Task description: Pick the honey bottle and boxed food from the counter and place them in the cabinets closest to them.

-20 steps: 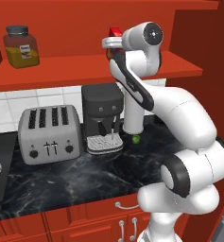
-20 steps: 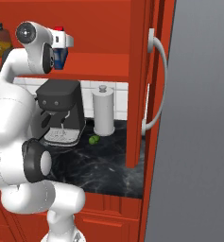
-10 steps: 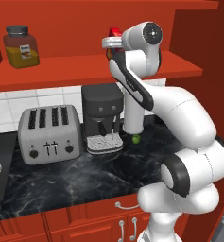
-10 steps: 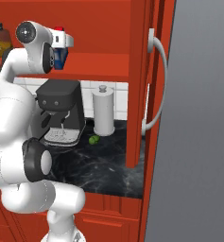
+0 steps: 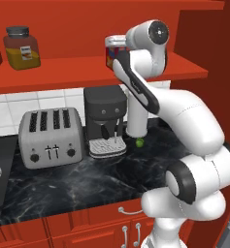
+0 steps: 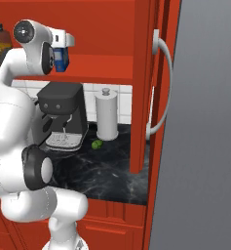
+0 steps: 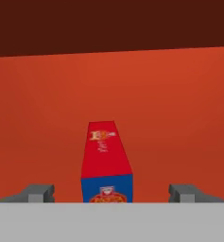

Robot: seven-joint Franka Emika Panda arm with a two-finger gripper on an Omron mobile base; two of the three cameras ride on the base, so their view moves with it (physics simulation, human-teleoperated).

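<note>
Tabletop: black stone with thin white veins, over red drawer fronts with silver handles. White tile runs along the wall behind it.

On the tabletop I count a silver four-slot toaster, a black coffee machine just to its right, a paper-towel roll standing upright beyond that, and a small green fruit at the foot of the roll, near the coffee machine's tray.

Cabinets: glossy red, open-fronted from where I sit, with a plain red shelf above the appliances. In the right base view a red door stands open edge-on, carrying a curved silver handle; a flat grey panel covers the right side of that view.

Honey bottle: orange-brown, dark cap, small label, standing upright at the far left of the shelf, well apart from the arm.

Claw: spread wide. In the hand view I see one dark fingertip on each side of the box, both clear of its faces, so it pinches nothing.

Boxed food: upright on the shelf between the fingertips, red above, blue below, with small yellow-and-white print on the red and a reddish mark on the blue. From the base views it sits near the middle of the shelf, partly behind the arm's wrist.
</note>
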